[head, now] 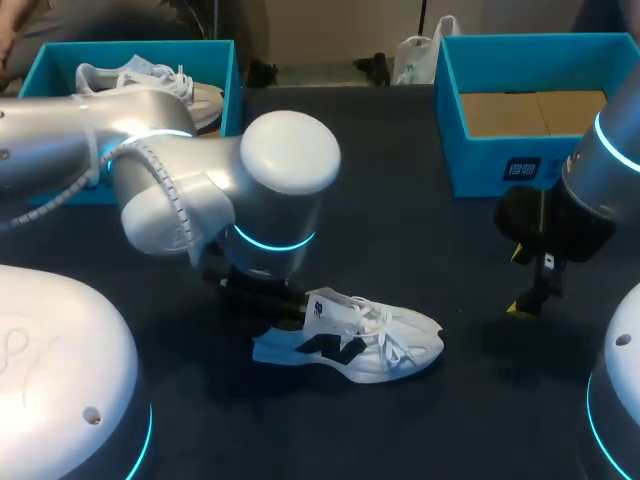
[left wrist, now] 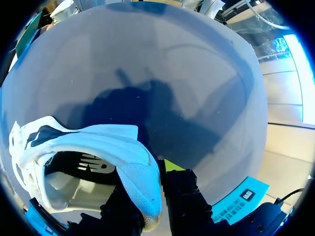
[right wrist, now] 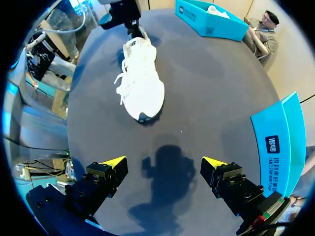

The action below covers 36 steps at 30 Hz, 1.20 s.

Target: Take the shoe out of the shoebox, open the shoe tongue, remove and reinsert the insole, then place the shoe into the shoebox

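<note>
**A:** What is the left gripper (left wrist: 146, 199) doing?

**B:** It is clamped on the shoe (left wrist: 93, 147). Its two black fingers (left wrist: 184, 196) pinch the heel wall, one on the opening's side and one behind the heel, and both touch it. (Only one yellow tip shows; the heel hides the other.)

**A:** And where is the shoe?

**B:** It stands on its sole on the dark table (head: 420, 230), outside both boxes. It is white with dark patches, its toe points away from the left gripper, and loose laces lie over the tongue.

**A:** Is there any writing?

**B:** There is a dark logo (head: 325, 345) on the shoe's side. Beyond the toe and further back stands the right shoebox (head: 480, 160), which is blue. On the wall facing the shoe it has a dark label (head: 522, 168) with white print, too small to make out.

**A:** What is in the boxes?

**B:** The right shoebox holds only flat brown cardboard (head: 530, 110). The left shoebox (head: 55, 65), also blue, sits behind the shoe's heel end and well apart from it. It has a second white shoe (head: 150, 80) lying inside.

**A:** And the other arm?

**B:** The right gripper (right wrist: 165, 164) hangs above the table past the shoe's toe, well apart from it. Its fingers are spread wide with nothing between them, and the right shoebox is just beside it.
</note>
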Available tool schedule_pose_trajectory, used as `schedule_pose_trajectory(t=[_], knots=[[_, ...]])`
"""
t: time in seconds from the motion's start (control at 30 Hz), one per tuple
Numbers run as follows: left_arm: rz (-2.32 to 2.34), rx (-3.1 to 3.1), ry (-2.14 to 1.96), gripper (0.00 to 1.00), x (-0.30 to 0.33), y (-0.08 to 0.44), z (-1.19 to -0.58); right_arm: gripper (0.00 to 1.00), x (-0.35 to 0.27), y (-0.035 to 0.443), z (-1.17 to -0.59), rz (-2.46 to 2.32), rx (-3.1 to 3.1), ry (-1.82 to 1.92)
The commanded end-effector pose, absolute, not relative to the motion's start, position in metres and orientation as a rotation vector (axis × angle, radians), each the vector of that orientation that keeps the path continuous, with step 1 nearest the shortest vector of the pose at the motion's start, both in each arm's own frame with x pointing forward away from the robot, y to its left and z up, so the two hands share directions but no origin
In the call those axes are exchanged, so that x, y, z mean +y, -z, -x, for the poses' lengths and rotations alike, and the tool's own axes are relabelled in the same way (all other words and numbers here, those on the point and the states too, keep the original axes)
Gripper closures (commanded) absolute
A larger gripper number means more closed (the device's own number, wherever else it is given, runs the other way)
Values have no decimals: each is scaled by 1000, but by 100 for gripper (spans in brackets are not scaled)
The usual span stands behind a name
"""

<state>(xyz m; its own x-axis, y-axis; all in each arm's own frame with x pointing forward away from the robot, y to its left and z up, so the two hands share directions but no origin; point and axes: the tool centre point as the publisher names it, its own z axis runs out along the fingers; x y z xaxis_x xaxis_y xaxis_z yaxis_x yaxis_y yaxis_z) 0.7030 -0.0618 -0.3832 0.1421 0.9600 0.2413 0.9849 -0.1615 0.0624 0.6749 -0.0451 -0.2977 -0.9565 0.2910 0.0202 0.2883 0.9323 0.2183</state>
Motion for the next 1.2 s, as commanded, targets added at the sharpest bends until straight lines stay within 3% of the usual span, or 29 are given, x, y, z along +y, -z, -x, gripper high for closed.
schedule_pose_trajectory(t=[0.03, 0.27, 0.3, 0.4, 0.43, 0.63, 0.9, 1.2], knots=[[2283, -1961, 342, 100, -65, 387, -704, 0, -45, 298, -674, -461, 3074, -342], [2269, -1953, 348, 100, -67, 392, -706, 0, -45, 298, -674, -461, 3074, -342], [2265, -1953, 348, 86, -67, 392, -706, 0, -45, 298, -674, -461, 3074, -342], [2265, -1957, 334, 13, -66, 387, -706, 0, -45, 298, -674, -461, 3074, -342], [2272, -1961, 323, 0, -65, 383, -706, 0, -45, 298, -674, -461, 3074, -342], [2300, -2028, 261, 0, -56, 348, -703, 0, -45, 298, -674, -461, 3074, -342], [2075, -2234, -132, 0, -33, 289, -711, 0, -45, 298, -674, -461, 3074, -342], [1746, -2362, -622, 0, -12, 283, -707, 0, -45, 298, -674, -461, 3074, -342]])
